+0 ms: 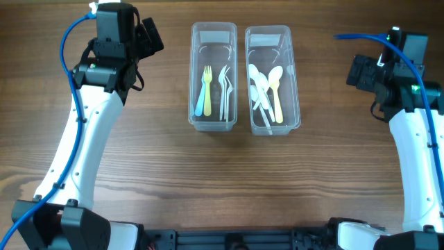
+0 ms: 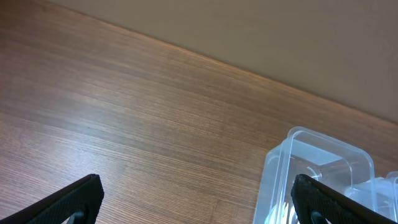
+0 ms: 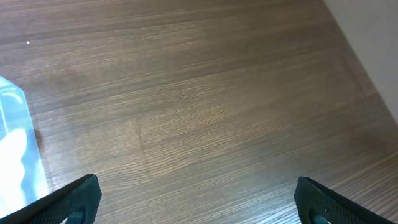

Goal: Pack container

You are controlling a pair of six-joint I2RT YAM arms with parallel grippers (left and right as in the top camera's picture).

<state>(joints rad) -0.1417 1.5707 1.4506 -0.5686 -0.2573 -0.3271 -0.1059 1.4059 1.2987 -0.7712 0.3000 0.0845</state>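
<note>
Overhead | left bin (image 1: 213, 31): 1 yellow fork (image 1: 206, 82) | right bin (image 1: 268, 33): 1 yellow spoon (image 1: 276, 87) | left tool (image 2: 195, 196), right tool (image 3: 196, 194): spread

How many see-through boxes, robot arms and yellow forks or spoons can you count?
Clear containers: 2, the left container and right container
Robot arms: 2, the left arm and right arm
Yellow cutlery: 2, the yellow fork and yellow spoon
Total: 6

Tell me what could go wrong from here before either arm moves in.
The fork container and spoon container stand side by side with little gap, so the left hand or right hand entering one could knock the other. The spoons lie overlapped; gripping one might drag its neighbours.
</note>
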